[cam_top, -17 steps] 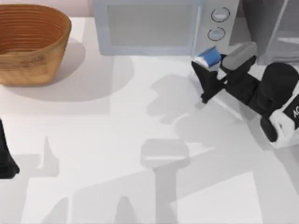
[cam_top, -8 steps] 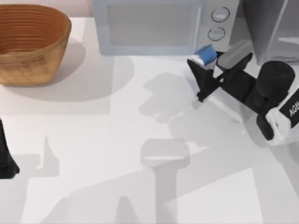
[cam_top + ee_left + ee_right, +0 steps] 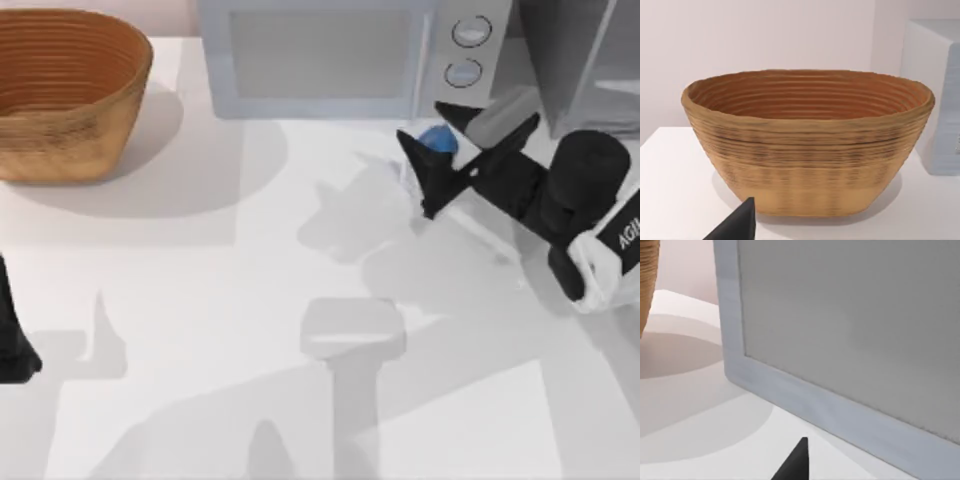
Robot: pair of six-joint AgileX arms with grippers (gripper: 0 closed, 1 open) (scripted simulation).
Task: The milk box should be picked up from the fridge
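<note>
We see a white table [image 3: 200, 330] with soft grey shadows across it. A woven basket [image 3: 70, 95] sits at its back left, a light grey microwave [image 3: 340, 55] at back centre. Pale pinkish wall [image 3: 765, 35] behind.

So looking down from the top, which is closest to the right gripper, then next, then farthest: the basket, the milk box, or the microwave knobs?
From the right gripper:
1. Milk box, between its fingers.
2. Microwave knobs, just behind, at the table's back.
3. Basket, far left corner.
</note>
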